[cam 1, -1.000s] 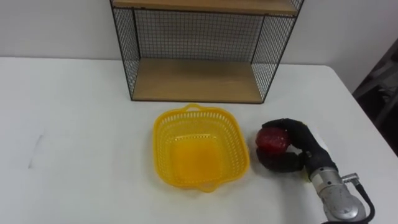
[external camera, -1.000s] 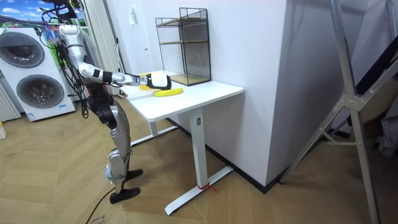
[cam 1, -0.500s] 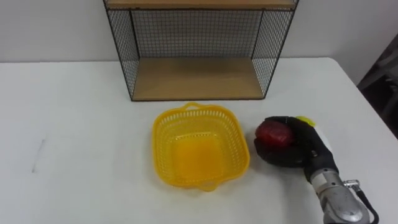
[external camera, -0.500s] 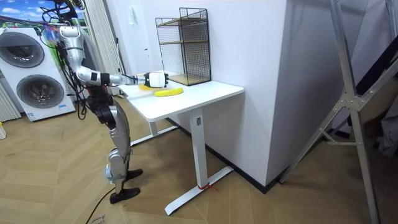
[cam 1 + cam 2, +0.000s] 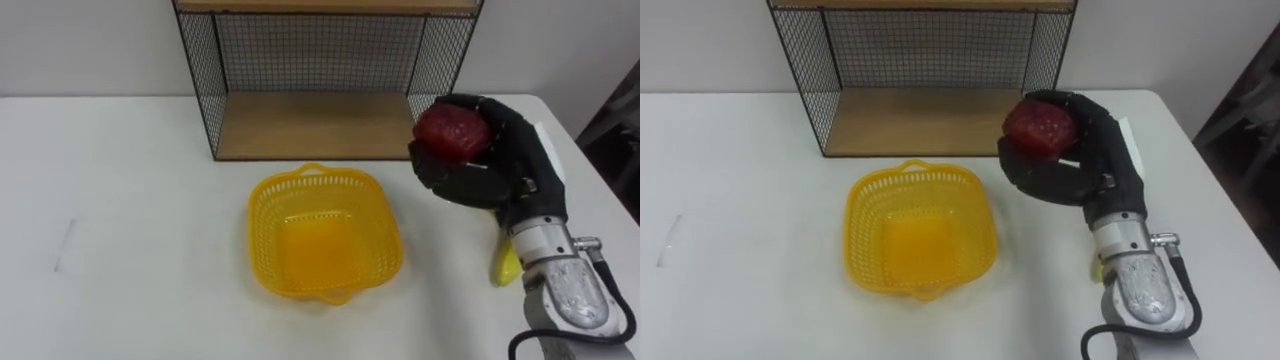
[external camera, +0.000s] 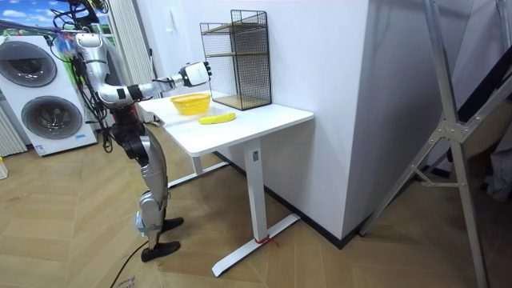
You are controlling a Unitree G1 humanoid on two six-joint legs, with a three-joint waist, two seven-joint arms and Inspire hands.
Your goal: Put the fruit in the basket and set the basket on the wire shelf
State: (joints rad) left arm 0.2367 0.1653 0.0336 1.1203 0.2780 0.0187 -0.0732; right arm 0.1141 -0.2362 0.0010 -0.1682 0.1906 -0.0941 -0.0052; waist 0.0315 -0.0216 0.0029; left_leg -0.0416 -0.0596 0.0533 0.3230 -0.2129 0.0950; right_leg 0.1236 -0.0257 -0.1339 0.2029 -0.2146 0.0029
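Observation:
A red fruit is lifted off the white table, held in my right hand, whose fingers curl round it. The hand hangs to the right of the yellow plastic basket, which stands with nothing in it in front of the wire shelf. A yellow banana lies on the table under my right wrist, mostly hidden by the arm. In the room view my right hand is raised above the basket, and the banana lies near the table's edge.
The wire shelf has a wooden bottom board and a second board above. The table's right edge is close to my right arm. Two washing machines stand behind me in the room view.
My right hand has risen from the table with the red fruit and moved toward the shelf. The banana, hidden before under the hand, now shows below the wrist.

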